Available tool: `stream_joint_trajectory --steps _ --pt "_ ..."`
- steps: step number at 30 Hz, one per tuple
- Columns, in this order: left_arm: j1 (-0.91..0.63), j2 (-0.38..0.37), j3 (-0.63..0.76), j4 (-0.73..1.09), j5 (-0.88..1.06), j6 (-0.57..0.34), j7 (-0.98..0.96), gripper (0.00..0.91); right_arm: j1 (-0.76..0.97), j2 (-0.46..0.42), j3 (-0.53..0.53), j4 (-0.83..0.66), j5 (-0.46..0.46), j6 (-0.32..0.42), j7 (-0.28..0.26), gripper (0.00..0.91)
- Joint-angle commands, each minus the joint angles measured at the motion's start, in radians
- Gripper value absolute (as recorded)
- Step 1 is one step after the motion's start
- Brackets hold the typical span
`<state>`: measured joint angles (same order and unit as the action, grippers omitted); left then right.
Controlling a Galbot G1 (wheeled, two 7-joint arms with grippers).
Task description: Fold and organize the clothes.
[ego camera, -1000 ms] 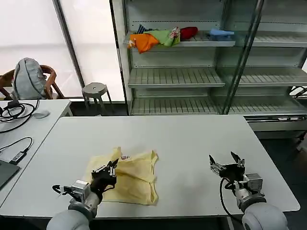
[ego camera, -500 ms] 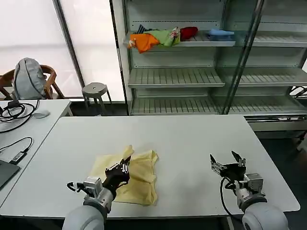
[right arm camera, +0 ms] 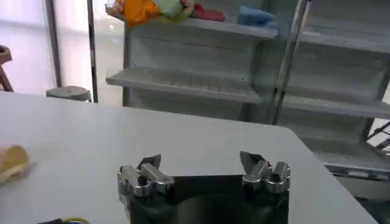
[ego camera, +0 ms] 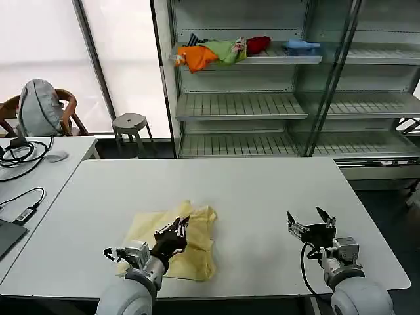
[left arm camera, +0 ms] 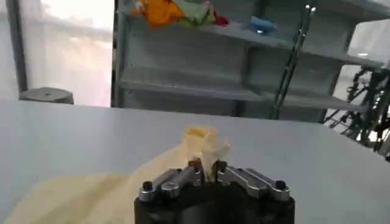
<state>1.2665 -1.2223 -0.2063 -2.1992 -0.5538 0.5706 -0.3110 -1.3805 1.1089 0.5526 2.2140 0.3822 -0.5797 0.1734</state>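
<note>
**Left hand pinches a fold of yellow T-shirt on a white worktop**

A pale yellow, thin cotton T-shirt lies partly folded on a large, plain white worktop, toward the near left of its surface. The cloth is rumpled, with a flatter layer spreading out to the left and a thicker, doubled part bunched on the right.

The robot's left hand is held well above the shirt, near its middle. Its dark fingers are pressed together on a raised tuft of the yellow cloth. In the left wrist view, the left hand shows its two metal fingertips closed around that tuft, which stands up in a small peak just past them, while the rest of the T-shirt trails down and away over the worktop.

The robot's right hand rests well apart from the shirt, over the near right of the worktop. Its fingers are spread wide and hold nothing. In the right wrist view, the right hand shows the same wide gap between its two fingertips, and a small edge of the yellow T-shirt appears far off to one side.

Beyond the far edge of the worktop stands a tall grey metal shelving unit. On its upper shelf lies a heap of coloured clothes, orange, green, red and blue.
</note>
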Motion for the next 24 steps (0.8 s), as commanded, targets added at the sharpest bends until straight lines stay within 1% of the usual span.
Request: stream_joint_trajectory --steps 1,5,7,9,12,14,16,17,19,21,23,24 --pt "-0.014 -0.042 0.033 -0.013 -0.069 -0.053 0.031 0.907 0.0 0.004 -0.003 -0.004 -0.004 0.0 0.0 0.907" --pt "-0.035 -0.086 0.029 -0.014 -0.125 -0.102 0.055 0.907 0.001 0.012 -0.014 -0.003 -0.017 0.0 0.0 0.907" --pt "-0.032 -0.092 0.017 -0.021 -0.12 -0.127 0.067 0.907 0.003 0.011 -0.015 0.0 -0.018 0.0 -0.001 0.907" --pt "-0.028 -0.088 -0.023 -0.046 -0.125 -0.128 0.077 0.907 0.005 0.01 -0.014 -0.004 -0.017 0.0 -0.002 0.907" --pt "-0.019 -0.057 -0.129 -0.085 -0.124 -0.139 0.091 0.907 0.01 0.01 -0.015 -0.009 -0.017 0.001 -0.004 0.907" --pt "0.0 0.008 -0.203 -0.112 -0.116 -0.143 0.104 0.907 0.013 0.011 -0.016 -0.009 -0.015 0.001 -0.006 0.907" --pt "0.024 0.045 -0.273 -0.118 -0.111 -0.142 0.104 0.907 0.02 0.013 -0.015 -0.011 -0.016 0.001 -0.008 0.907" --pt "0.06 0.078 -0.326 -0.107 -0.038 -0.142 0.104 0.907 0.022 0.014 -0.015 -0.01 -0.016 0.001 -0.009 0.907" --pt "0.103 0.1 -0.383 -0.075 0.039 -0.141 0.103 0.907 0.026 0.014 -0.014 -0.006 -0.015 0.001 -0.012 0.907" --pt "0.162 0.114 -0.449 -0.035 0.086 -0.105 0.102 0.907 0.03 0.014 -0.016 -0.003 -0.015 0.001 -0.012 0.907" --pt "0.207 0.111 -0.46 -0.009 0.078 -0.067 0.085 0.907 0.033 0.015 -0.017 -0.003 -0.016 0.002 -0.013 0.907" --pt "0.224 0.103 -0.451 0.004 0.084 -0.074 0.077 0.907 0.034 0.015 -0.017 -0.004 -0.016 0.002 -0.014 0.907"
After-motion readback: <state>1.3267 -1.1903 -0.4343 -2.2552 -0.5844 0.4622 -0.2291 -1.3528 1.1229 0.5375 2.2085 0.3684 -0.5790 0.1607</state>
